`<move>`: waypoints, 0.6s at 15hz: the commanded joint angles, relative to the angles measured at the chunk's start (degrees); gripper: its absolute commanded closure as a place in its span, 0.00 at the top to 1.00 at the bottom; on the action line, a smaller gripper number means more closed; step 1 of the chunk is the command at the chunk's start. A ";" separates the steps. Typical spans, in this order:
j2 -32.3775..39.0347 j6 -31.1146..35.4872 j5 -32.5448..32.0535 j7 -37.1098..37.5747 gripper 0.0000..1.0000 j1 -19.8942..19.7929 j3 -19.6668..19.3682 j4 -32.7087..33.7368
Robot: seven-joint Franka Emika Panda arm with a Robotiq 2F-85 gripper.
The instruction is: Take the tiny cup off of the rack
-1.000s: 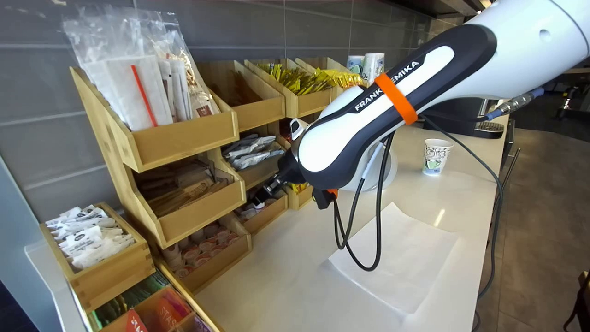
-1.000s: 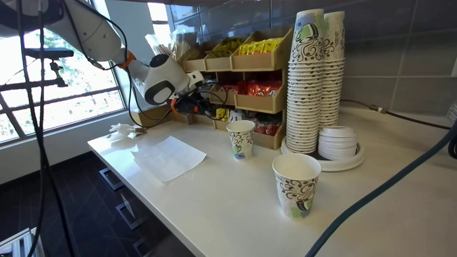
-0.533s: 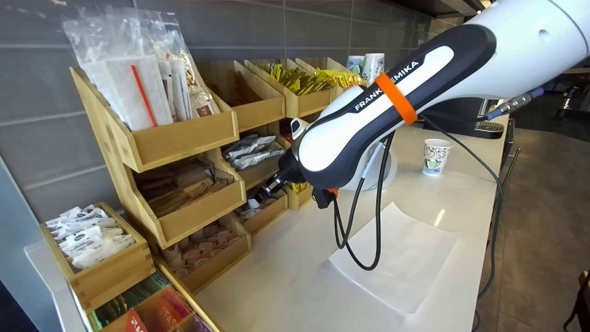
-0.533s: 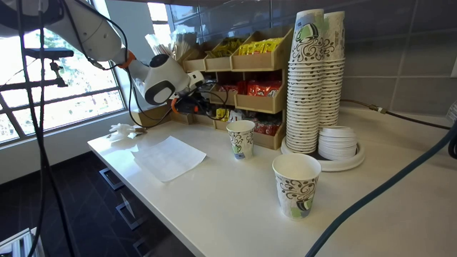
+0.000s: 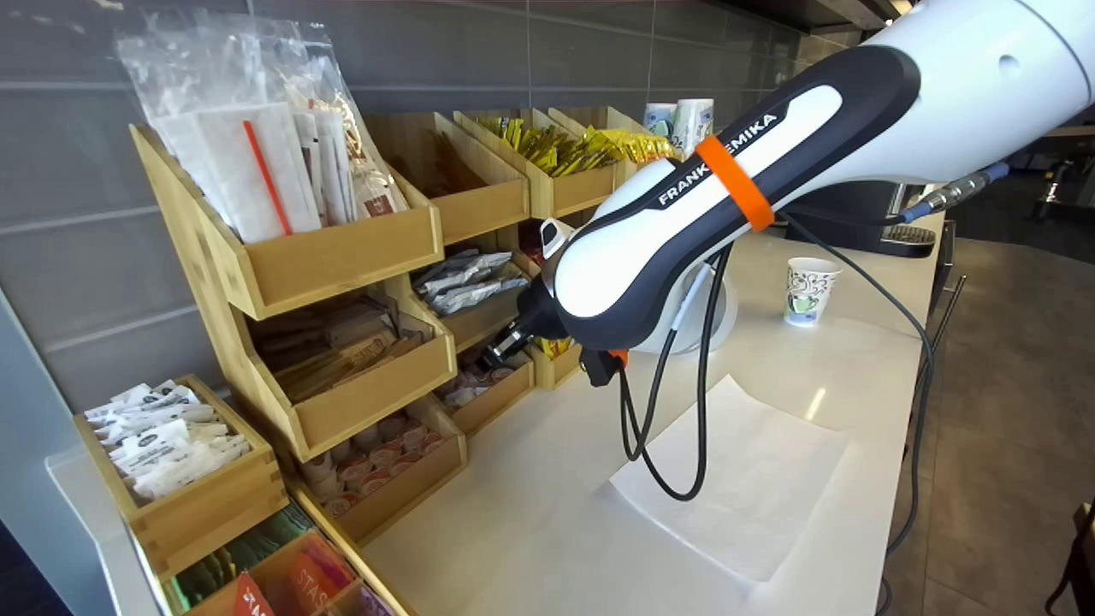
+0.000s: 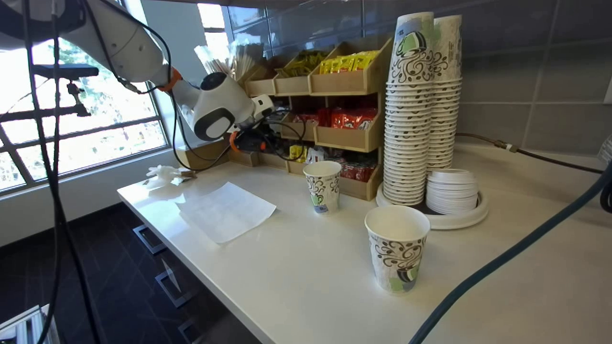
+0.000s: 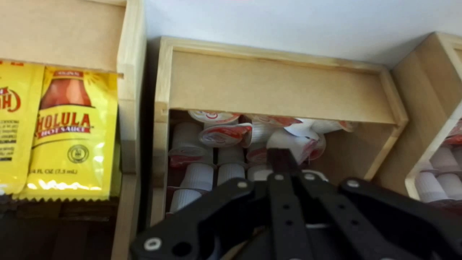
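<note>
Several tiny cups, pale tubs with reddish tops, lie jumbled in a bottom bin [image 7: 281, 86] of the light-wood rack [image 5: 351, 265]. In the wrist view, one tiny cup [image 7: 279, 140] lies tilted just beyond my fingertips, its lid facing right. Others, such as a tiny cup [image 7: 223, 135] to the left, lie around it. My gripper [image 7: 283, 160] is shut, its fingertips together with nothing seen between them, over the cups. In an exterior view the gripper [image 5: 489, 359] points down into that bin. In an exterior view [image 6: 282, 148] the arm and cables hide the fingertips.
A neighbouring bin holds yellow hot sauce packets [image 7: 68, 133]. Another bin of tubs [image 5: 385, 458] is nearby. A bin of silver packets [image 5: 470, 278] sits above. A white sheet [image 5: 736, 479] and paper cups [image 6: 397, 248] are on the counter. Cables hang from the wrist.
A white tub showed at the fingertips earlier, shifting slightly left half a second ago. It is no longer at the fingertips. The arm has hardly moved.
</note>
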 commanded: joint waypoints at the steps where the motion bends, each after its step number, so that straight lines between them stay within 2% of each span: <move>1: -0.12 1.57 0.50 -0.25 0.00 -0.76 1.05 0.26; 4: -0.23 1.46 0.47 -0.39 0.03 -0.89 1.22 0.24; 5: -0.12 1.42 0.46 -0.41 0.28 -0.89 1.37 0.37; 6: 0.02 1.39 0.43 -0.47 0.28 -0.94 1.62 0.56; 9: 0.45 1.60 0.34 -0.76 0.44 -1.26 2.84 1.30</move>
